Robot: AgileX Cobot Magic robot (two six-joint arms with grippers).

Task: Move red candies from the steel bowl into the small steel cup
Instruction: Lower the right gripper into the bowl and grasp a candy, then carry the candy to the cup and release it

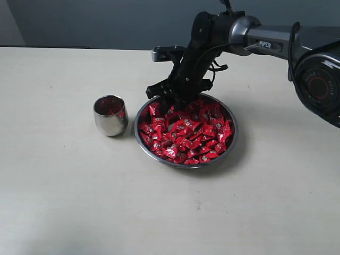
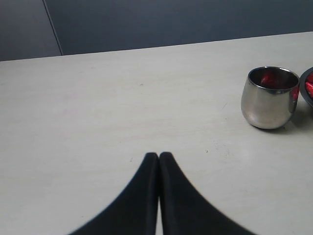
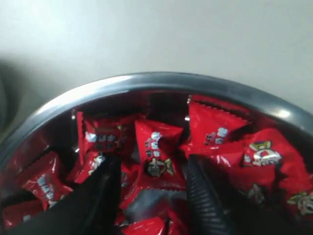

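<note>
Between our right gripper's (image 3: 151, 162) parted fingers (image 3: 206, 205) lies a red crinkle-wrapped candy (image 3: 156, 147), ungripped, in the wide shiny steel bowl (image 3: 146, 81). Next, we judge, we should pinch it.

The right arm (image 1: 276, 45) is black with a silver-grey collar, white "PIPER" lettering and a red-ringed round joint cap; thin black cables loop at its wrist. Its jaws are black, one ribbed; the left jaws are smooth matte black, tapering.
</note>
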